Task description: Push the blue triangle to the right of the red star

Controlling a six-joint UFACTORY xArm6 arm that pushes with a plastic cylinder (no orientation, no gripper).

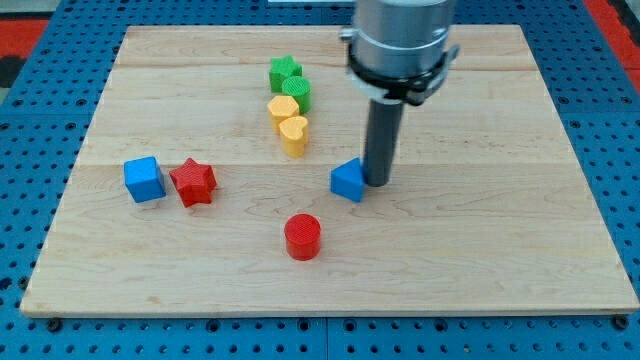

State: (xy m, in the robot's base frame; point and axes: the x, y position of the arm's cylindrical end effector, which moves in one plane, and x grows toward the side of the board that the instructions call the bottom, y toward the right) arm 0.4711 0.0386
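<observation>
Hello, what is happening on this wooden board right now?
A robot arm with a dark rod is pushing blocks. My tip sits right beside the blue triangle, on its right side in the view. The red star lies far to the view's left, next to a blue cube, so the triangle is not yet near it. A red cylinder stands below.

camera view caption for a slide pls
My tip touches the blue triangle from the view's right, with the red star far left.
</observation>
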